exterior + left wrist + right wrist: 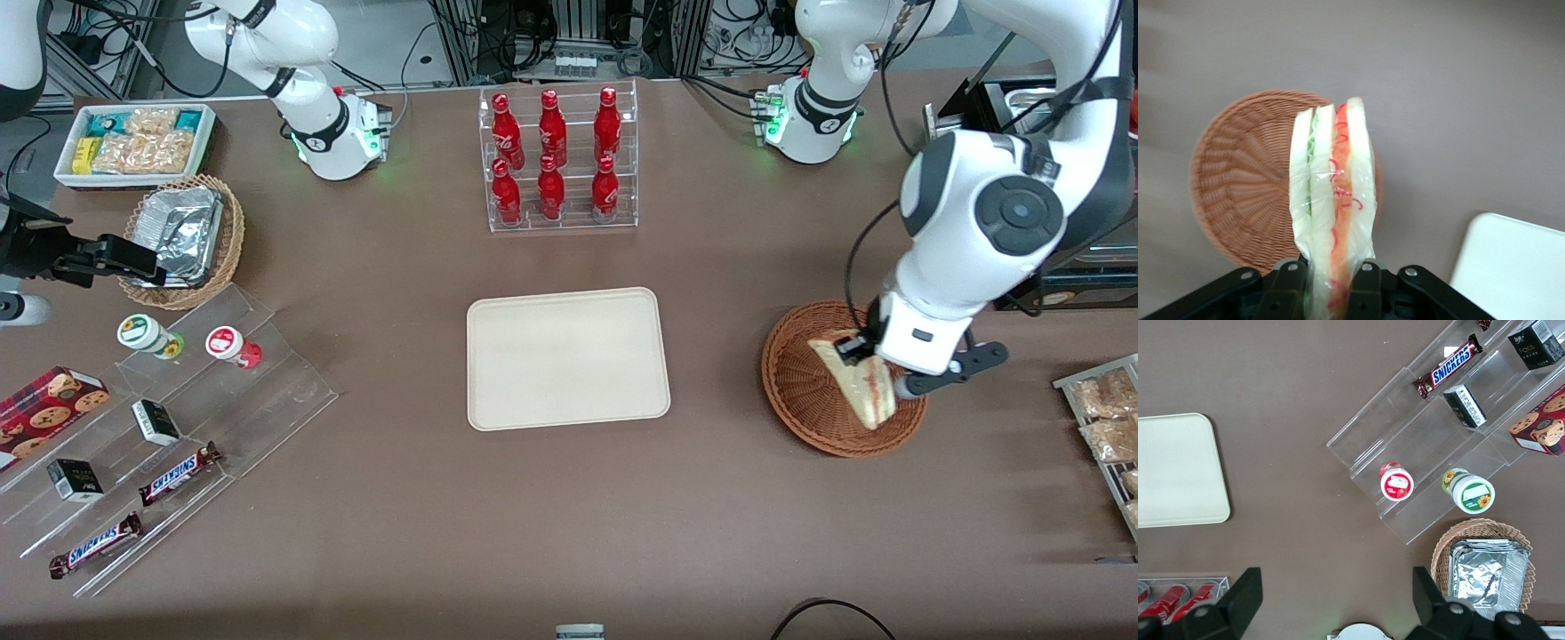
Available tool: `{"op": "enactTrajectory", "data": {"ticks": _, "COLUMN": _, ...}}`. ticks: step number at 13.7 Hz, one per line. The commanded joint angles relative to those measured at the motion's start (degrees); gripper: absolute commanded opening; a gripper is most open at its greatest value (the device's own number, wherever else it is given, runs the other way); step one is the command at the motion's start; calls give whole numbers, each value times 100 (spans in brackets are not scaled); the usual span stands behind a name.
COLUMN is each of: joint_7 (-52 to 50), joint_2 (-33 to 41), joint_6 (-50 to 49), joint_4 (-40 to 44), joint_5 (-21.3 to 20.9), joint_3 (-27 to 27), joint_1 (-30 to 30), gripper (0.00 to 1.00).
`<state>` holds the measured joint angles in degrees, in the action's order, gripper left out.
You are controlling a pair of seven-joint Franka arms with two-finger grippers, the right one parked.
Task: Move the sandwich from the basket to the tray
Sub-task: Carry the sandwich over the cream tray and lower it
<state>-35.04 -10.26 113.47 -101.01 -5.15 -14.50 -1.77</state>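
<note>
Now sandwich (1335, 200) in gripper (1331, 283), above basket (1238, 193).

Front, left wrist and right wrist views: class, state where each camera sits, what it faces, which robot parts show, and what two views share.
Front view: high, facing down on the table; both arms show, the left claw gripping the plastic-wrapped triangular sandwich above the reddish-brown round wicker basket.
Left wrist view: on the working arm, facing down along the sandwich to the basket; black claw shows.
Right wrist view: on the parked arm, facing the table; its own black fingers show.
Shared: all three show the flat cream rectangular tray.
</note>
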Motion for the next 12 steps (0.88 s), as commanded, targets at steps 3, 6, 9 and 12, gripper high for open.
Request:
{"op": "enactTrajectory", "data": {"ticks": 3, "joint_7": -827, "joint_2": -677, "joint_6": -159, "joint_4": 853, "joint_5": -82, "joint_3": -273, "joint_1": -998, "gripper": 0}}
{"op": "enactTrajectory", "data": {"ticks": 6, "joint_7": -1181, "joint_2": -1301, "joint_6": -97, "joint_4": 1240, "joint_5": -109, "joint_3": -264, "joint_1": -1860, "gripper": 0}}
{"op": "enactTrajectory", "data": {"ticks": 9, "joint_7": -1320, "joint_2": -1960, "joint_6": -88, "joint_4": 1759, "joint_5": -301, "joint_3": -246, "joint_1": -2415, "gripper": 0}}
{"op": "enactTrajectory", "data": {"ticks": 12, "joint_7": -1891, "joint_2": -2628, "joint_6": 191, "joint_4": 2102, "joint_5": -828, "joint_3": -246, "joint_1": -2951, "gripper": 0}}
